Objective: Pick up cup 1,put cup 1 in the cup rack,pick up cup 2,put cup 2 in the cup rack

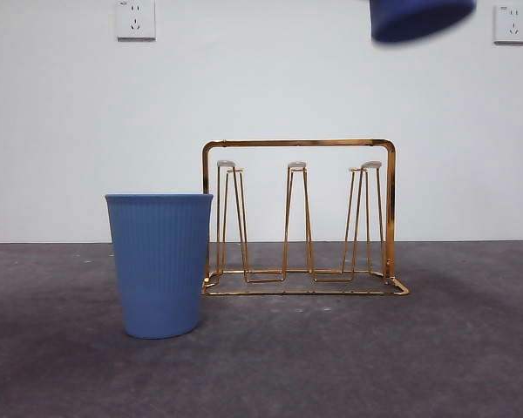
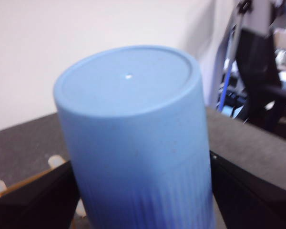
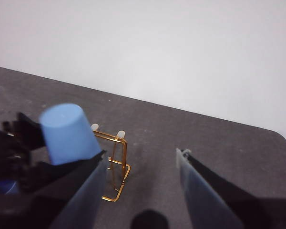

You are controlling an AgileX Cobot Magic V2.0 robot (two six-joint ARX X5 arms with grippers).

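Two blue ribbed cups appear, and one gold wire cup rack (image 1: 298, 218), all over a dark grey bench (image 1: 436, 348) before a white wall (image 1: 70, 113).

Cup rack: largest item; upright at the bench centre, its rectangular handle frame arching over three narrow peg loops with pale caps. No cup hangs on it.

Standing cup (image 1: 159, 264): mouth up on the bench, at 9 o'clock from the rack, overlapping the rack's near corner in the front view; contact cannot be judged.

Held cup (image 2: 133, 138): inverted, base uppermost, clamped between the jaws of the left pincer (image 2: 143, 195). In the front view only its blurred lower part (image 1: 421, 17) shows, at 1 o'clock above the rack, well clear of the pegs.

Right pincer (image 3: 140, 191): jaws spread apart, holding nothing, above the bench.

Two wall sockets (image 1: 135, 18) sit at 11 and 1 o'clock.
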